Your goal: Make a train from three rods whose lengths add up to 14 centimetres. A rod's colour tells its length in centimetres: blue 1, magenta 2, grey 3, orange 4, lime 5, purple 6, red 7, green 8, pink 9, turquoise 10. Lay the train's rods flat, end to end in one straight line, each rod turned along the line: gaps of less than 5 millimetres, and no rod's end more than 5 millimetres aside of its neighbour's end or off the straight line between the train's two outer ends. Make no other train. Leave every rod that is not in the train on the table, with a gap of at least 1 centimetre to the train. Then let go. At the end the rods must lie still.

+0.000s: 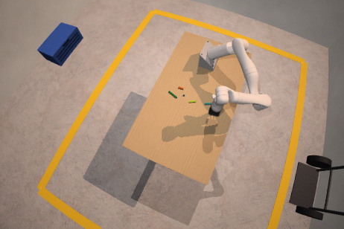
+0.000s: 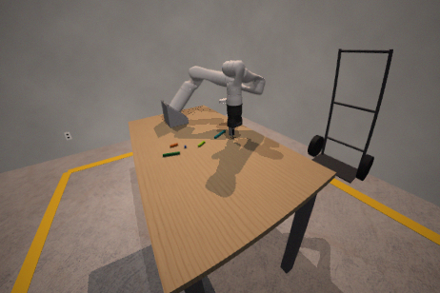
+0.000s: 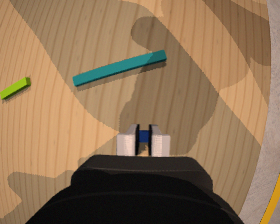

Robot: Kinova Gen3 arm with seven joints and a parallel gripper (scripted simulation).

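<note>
My gripper (image 1: pixel 213 114) (image 2: pixel 231 134) hangs low over the table's right side, shut on a small blue rod (image 3: pixel 144 137) held between the fingertips. A turquoise rod (image 1: pixel 208 103) (image 2: pixel 219 134) (image 3: pixel 119 67) lies flat just ahead of the fingers, apart from them. A lime rod (image 1: pixel 192 101) (image 2: pixel 201 144) (image 3: pixel 14 87) lies to its left with a gap. Further left lie a second small blue rod (image 1: pixel 183 95) (image 2: pixel 185 146), an orange rod (image 1: pixel 180 88) (image 2: pixel 173 145) and a green rod (image 1: pixel 172 94) (image 2: pixel 170 154), all apart from one another.
The arm's base (image 1: pixel 207 59) stands at the table's far end. The table's right edge (image 1: pixel 232 117) is close to the gripper. A hand truck (image 2: pixel 350 117) stands on the floor to the right and a blue crate (image 1: pixel 60 43) far left.
</note>
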